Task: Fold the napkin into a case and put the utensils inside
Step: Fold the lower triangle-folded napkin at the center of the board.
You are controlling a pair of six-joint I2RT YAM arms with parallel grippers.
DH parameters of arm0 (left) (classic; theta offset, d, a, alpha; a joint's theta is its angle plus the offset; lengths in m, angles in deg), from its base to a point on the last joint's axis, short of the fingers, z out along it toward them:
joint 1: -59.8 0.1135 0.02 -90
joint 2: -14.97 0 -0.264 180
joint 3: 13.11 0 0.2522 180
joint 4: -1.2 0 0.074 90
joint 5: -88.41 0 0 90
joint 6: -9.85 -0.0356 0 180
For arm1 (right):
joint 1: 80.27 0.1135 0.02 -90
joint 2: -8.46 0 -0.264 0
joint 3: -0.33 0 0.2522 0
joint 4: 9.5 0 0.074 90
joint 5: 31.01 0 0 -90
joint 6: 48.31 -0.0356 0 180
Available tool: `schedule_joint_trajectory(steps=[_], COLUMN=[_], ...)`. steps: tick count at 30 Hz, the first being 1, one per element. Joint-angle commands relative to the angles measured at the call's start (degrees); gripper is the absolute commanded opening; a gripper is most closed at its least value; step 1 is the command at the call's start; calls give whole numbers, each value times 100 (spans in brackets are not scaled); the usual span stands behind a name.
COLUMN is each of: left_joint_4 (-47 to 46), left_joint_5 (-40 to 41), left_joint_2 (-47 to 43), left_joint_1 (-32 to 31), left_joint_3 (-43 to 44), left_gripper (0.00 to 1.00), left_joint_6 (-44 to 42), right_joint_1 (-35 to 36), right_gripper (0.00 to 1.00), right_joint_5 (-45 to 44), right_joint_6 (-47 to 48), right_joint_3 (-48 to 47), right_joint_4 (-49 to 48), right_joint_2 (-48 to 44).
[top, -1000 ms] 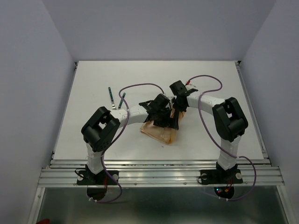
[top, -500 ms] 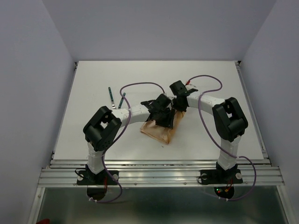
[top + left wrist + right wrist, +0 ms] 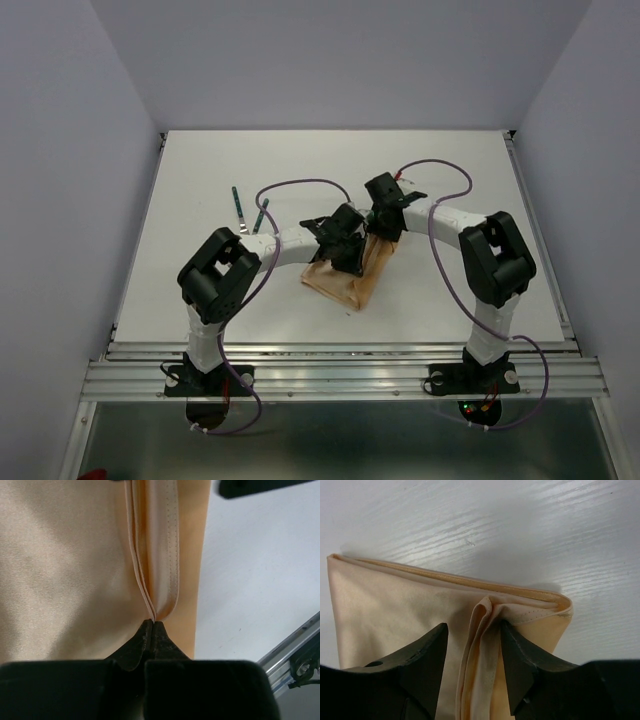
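Observation:
The peach-tan napkin [image 3: 345,285] lies folded on the white table, between the two arms. My left gripper [image 3: 348,252] sits over its upper middle. In the left wrist view this gripper [image 3: 152,622] is shut, its tips pinching the stitched hem layers of the napkin [image 3: 65,570]. My right gripper [image 3: 380,228] is at the cloth's far right corner. It stands open [image 3: 472,627], its fingers on either side of a raised ridge of the napkin [image 3: 395,600], the right finger touching it. Two green-handled utensils [image 3: 237,204] [image 3: 260,217] lie on the table to the left, apart from the cloth.
An aluminium rail [image 3: 340,365] runs along the table's near edge and shows in the left wrist view [image 3: 295,650]. Purple cables [image 3: 290,185] loop above the arms. Grey walls close in the table at the back and both sides.
My left gripper has closed on the napkin's hem. My right gripper has opened off the cloth ridge that it held. The cloth's far right part now lies lower.

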Motion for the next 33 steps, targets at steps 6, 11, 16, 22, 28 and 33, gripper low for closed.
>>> schedule_joint_trajectory(steps=[6,11,16,22,28,33], left_joint_4=[-735,-1130,-1448,-1580,-1580,-1519], left_joint_5=[-409,-832,-1069,-1114,-1096,-1034], left_joint_2=[-561,-579,-587,-596,-596,-605], left_joint_1=[186,257,309,353,362,353], left_joint_3=[-580,-818,-985,-1108,-1170,-1196], left_gripper=[0,0,0,0,0,0], left_joint_6=[94,41,147,173,138,59], right_joint_1=[56,56,56,-49,-102,-102], right_gripper=[55,54,26,5,1,1], right_joint_5=[280,43,-405,-889,-776,-538], right_joint_6=[588,641,430,255,219,298], right_joint_3=[388,704,1064,1398,1215,1012], right_joint_4=[-317,-317,-343,-317,-150,-246], right_joint_2=[-1107,-1353,-1713,-1785,-1381,-1169])
